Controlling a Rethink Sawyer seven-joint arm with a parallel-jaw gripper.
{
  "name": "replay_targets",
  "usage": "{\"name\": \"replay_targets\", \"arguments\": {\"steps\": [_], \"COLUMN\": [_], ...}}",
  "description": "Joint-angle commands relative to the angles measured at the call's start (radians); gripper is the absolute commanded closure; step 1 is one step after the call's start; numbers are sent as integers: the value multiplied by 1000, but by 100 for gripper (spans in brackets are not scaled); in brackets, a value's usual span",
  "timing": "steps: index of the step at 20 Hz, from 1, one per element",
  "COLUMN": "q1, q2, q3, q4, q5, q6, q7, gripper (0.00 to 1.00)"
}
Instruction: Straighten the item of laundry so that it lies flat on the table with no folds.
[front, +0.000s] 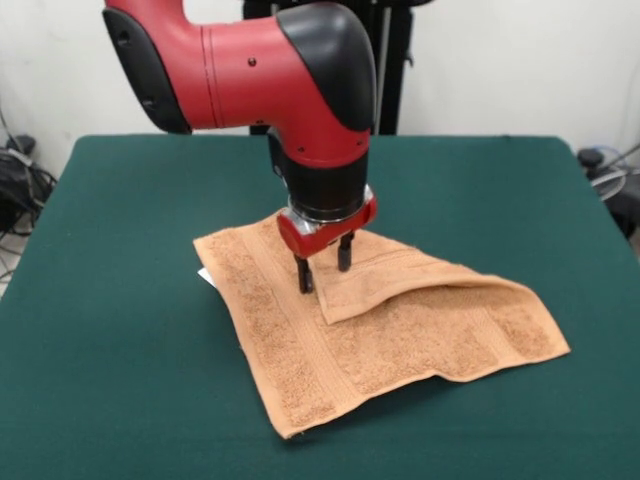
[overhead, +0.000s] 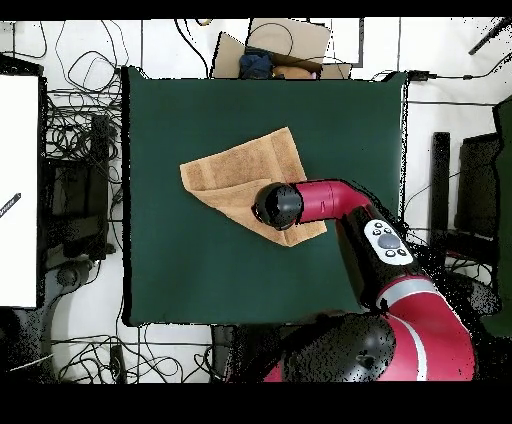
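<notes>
Towel (front: 400, 335) lies mid-worktop (front: 120, 400), its near corner pointing at the camera, one flap folded over on top and a white tag (front: 205, 276) peeping from its left edge. Farther back, the pincer (front: 324, 271) stands released, fingertips down at the folded flap's edge.

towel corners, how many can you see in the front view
4 on the towel: one at the left by the white tag, one nearest the camera, one at the right, and one on the folded flap beside the claw.
</notes>
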Motion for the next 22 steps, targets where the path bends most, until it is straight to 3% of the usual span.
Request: {"name": "replay_targets", "arguments": {"steps": [1,7,11,22], "q1": [-2,-5,12,-23], "q2": [26,30,80,93], "q3": [26,27,11,59], "q4": [-24,-26,-41,-35], "q5": [-54,-50,-78,-18], "q6": [-68,-61,-103,-27], "q7": [4,-1,14,-33], "gripper": [0,0,0,0]}}
